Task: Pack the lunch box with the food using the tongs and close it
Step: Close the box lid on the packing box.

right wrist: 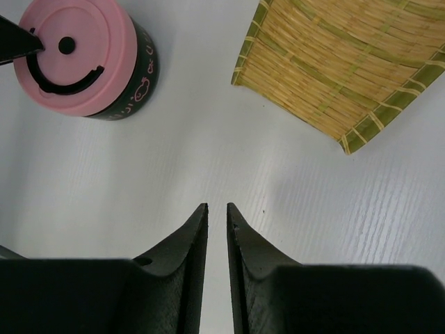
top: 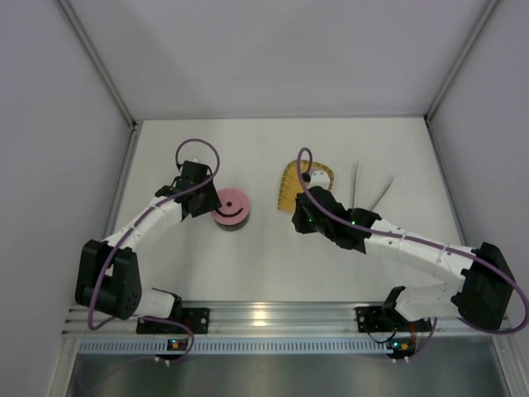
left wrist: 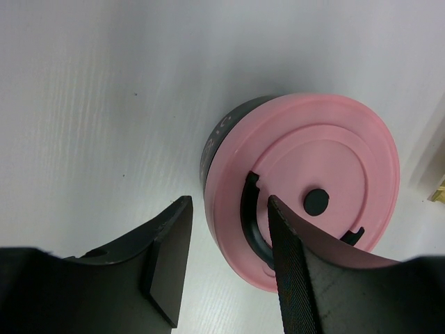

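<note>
The lunch box [top: 231,207] stands left of the table's middle with its pink smile lid [left wrist: 313,174] on top and a dark side wall [right wrist: 144,69] below it. My left gripper [left wrist: 228,202] is open at the lid's near-left rim. One finger [left wrist: 295,271] lies over the lid and the other [left wrist: 167,257] stands off to the side over the table. My right gripper [right wrist: 217,206] hovers over bare table, its jaws a thin slit apart with nothing between them. The tongs [top: 381,195] lie on the table right of the tray. The food is out of view.
A yellow woven tray [right wrist: 341,62] lies right of the lunch box with nothing showing on the part in view; my right arm [top: 364,231] covers part of it from above. White walls enclose the table on three sides.
</note>
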Robot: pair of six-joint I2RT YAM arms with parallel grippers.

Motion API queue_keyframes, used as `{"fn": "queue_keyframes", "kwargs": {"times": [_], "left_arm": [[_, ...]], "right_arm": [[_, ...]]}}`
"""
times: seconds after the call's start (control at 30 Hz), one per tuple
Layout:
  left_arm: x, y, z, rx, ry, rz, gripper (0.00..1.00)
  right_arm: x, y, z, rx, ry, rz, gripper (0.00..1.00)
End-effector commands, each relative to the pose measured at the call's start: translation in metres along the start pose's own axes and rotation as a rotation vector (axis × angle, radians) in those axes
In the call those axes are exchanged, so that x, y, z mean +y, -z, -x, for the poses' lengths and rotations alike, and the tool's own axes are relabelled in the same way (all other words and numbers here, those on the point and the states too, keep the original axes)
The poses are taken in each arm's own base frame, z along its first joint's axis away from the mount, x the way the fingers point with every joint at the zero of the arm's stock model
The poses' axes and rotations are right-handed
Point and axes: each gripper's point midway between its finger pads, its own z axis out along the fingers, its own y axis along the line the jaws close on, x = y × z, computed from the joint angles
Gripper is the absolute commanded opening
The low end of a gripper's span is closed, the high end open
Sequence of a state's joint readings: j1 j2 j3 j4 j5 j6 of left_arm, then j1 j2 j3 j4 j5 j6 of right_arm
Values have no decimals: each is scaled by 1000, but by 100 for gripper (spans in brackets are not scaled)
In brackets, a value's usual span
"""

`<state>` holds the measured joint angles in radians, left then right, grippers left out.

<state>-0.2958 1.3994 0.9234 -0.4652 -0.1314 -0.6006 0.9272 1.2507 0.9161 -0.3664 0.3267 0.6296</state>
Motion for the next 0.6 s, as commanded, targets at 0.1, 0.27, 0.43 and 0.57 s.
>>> {"fn": "queue_keyframes", "kwargs": {"times": [0.1, 0.27, 0.43, 0.57], "left_arm": [[20, 0, -19, 19, 1, 44, 52], [23, -1, -29, 35, 6, 39, 52], [26, -3, -35, 45, 8, 44, 52], [26, -4, -37, 50, 8, 39, 52]], "right_arm": [[15, -7, 10, -24, -9, 44, 16], [22, -12, 11, -13, -2, 59, 17], [41, -24, 23, -7, 23, 86, 16], [79, -35, 38, 4, 29, 204, 16]]}}
